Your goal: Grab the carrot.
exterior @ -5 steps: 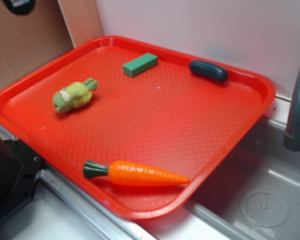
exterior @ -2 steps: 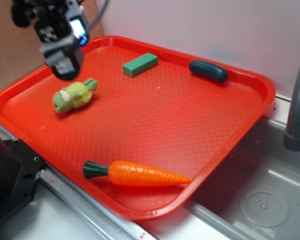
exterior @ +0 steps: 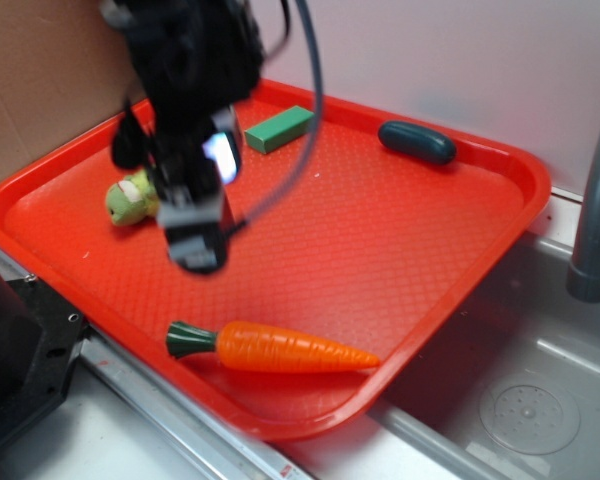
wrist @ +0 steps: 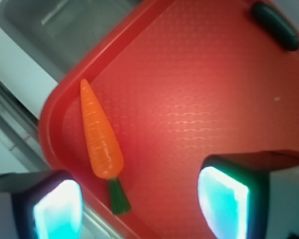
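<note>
The carrot (exterior: 278, 348) lies flat on the red tray (exterior: 410, 250), along its near rim by the rounded front corner, green stem cap toward 9 o'clock and tip toward 3 o'clock in the exterior view. The tool (exterior: 193, 240) hangs above the tray floor at about 11 o'clock from the carrot, apart from it and blurred. In the wrist view the two fingers (wrist: 224, 199) stand wide apart with bare tray between them, and the carrot (wrist: 100, 138) sits between and beyond them, nearer the left one. Open tray floor stretches from the carrot toward 12 and 1 o'clock. A yellow-green plush toy (exterior: 132, 198) is partly hidden behind the tool; a green block (exterior: 279, 129) and a dark green pickle toy (exterior: 417, 142) lie near the far rim. The sink basin (exterior: 525, 400) drops away at 3 o'clock of the tray.
</note>
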Motion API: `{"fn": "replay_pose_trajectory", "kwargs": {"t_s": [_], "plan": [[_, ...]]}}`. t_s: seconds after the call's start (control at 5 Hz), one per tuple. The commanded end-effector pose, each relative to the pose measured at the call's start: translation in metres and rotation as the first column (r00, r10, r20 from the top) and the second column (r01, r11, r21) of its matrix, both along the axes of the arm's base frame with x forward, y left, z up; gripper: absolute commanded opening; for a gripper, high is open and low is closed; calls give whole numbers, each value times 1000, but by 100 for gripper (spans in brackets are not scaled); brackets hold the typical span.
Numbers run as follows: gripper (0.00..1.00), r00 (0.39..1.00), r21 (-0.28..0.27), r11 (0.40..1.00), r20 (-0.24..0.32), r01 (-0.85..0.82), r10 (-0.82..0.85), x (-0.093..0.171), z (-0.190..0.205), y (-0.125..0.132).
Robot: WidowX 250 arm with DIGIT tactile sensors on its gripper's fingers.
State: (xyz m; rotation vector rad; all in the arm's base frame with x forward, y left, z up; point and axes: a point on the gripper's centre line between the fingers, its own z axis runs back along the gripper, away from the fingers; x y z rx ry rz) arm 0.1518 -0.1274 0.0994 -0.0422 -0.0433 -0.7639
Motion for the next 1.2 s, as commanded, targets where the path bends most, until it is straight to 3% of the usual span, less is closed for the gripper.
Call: {"fn": "replay_pose_trajectory", "kwargs": {"t_s": [0.0,0.4,0.6,1.0], "plan": [[100,997,31,997,-40,68,-67,-11,-39,-22],[100,992,97,995,-122,33,-21,-4,-77,-22],[0,991,97,995,-135,23,-10,-1,-80,-20],[0,990,101,995,-141,-10,24,7,-75,-12]]}}
